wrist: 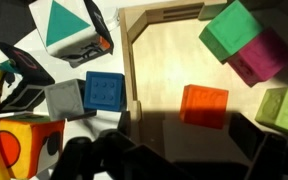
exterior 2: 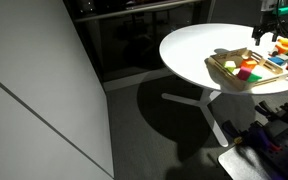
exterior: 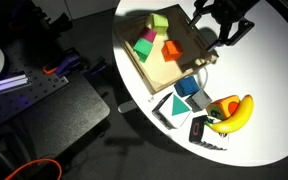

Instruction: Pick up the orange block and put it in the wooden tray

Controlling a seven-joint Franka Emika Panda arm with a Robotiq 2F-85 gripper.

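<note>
The orange block (wrist: 204, 105) lies flat on the floor of the wooden tray (wrist: 134, 55), near its left wall in the wrist view. In an exterior view it (exterior: 171, 48) sits in the tray (exterior: 162, 70) beside a magenta block (exterior: 144, 46) and a green block (exterior: 159, 21). My gripper (exterior: 220, 32) hangs above the tray's far edge, open and empty. Its dark fingers (wrist: 179, 155) fill the bottom of the wrist view, just below the orange block and not touching it. The tray (exterior 2: 227, 70) and gripper (exterior 2: 268, 35) also show in an exterior view.
Outside the tray, a blue block (wrist: 106, 92), a grey block (wrist: 64, 98) and a teal-and-white box (wrist: 66, 25) lie on the white round table (exterior: 274, 90). A banana (exterior: 234, 112) lies near the table's edge. A light green block (wrist: 284, 108) sits in the tray.
</note>
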